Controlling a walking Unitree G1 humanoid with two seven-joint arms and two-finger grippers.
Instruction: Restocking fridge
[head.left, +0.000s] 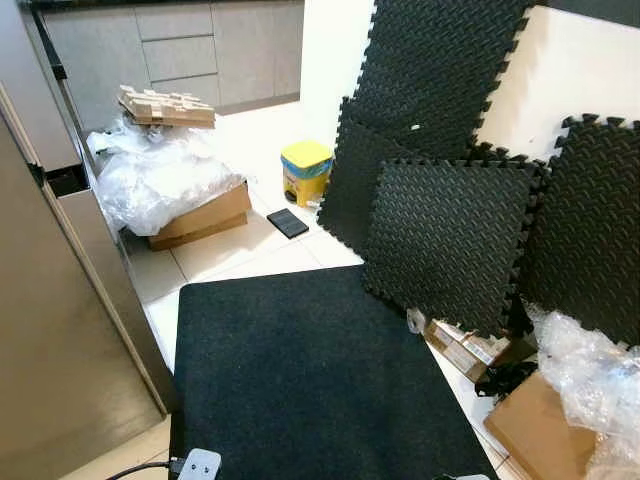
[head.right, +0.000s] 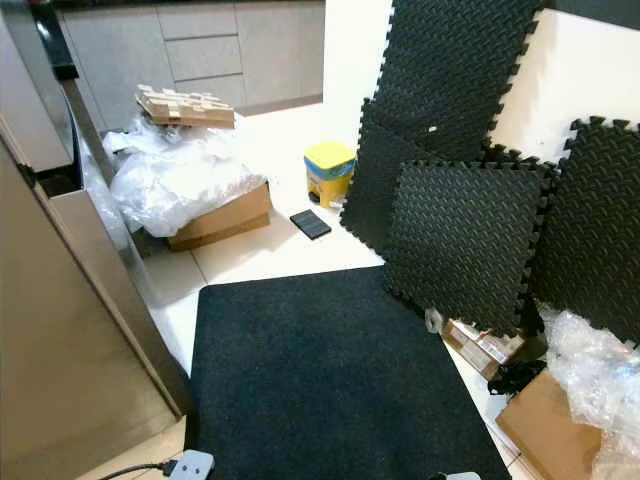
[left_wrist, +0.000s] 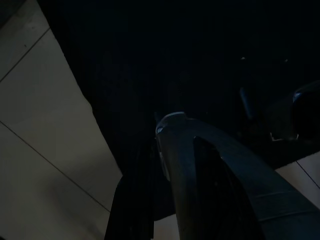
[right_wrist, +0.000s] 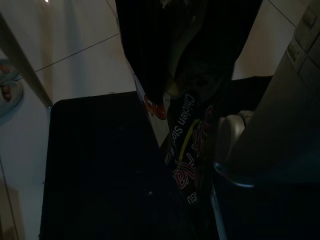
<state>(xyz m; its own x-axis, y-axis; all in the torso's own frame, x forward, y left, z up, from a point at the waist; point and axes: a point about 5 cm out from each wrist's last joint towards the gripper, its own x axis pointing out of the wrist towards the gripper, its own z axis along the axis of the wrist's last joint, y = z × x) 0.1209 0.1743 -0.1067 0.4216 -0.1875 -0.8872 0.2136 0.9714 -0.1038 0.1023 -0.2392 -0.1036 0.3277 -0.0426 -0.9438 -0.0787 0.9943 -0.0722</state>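
Note:
The tall steel fridge (head.left: 60, 330) stands at my left with its doors closed, beside a black floor mat (head.left: 310, 380). In the right wrist view my right gripper (right_wrist: 175, 85) hangs over the mat, shut on a dark packet (right_wrist: 190, 140) printed "Chicken Stock" with red and yellow lettering. The packet dangles down from the black fingers (right_wrist: 145, 55). The left wrist view is very dark. It shows the left arm hanging low over the mat edge and pale floor tiles (left_wrist: 45, 130).
Black foam tiles (head.left: 450, 240) lean on the wall to the right. A yellow tub (head.left: 306, 170) and a small black slab (head.left: 287, 222) sit on the floor ahead. A cardboard box under crumpled plastic (head.left: 165, 180) lies by the fridge. More boxes and plastic (head.left: 560, 410) crowd the near right.

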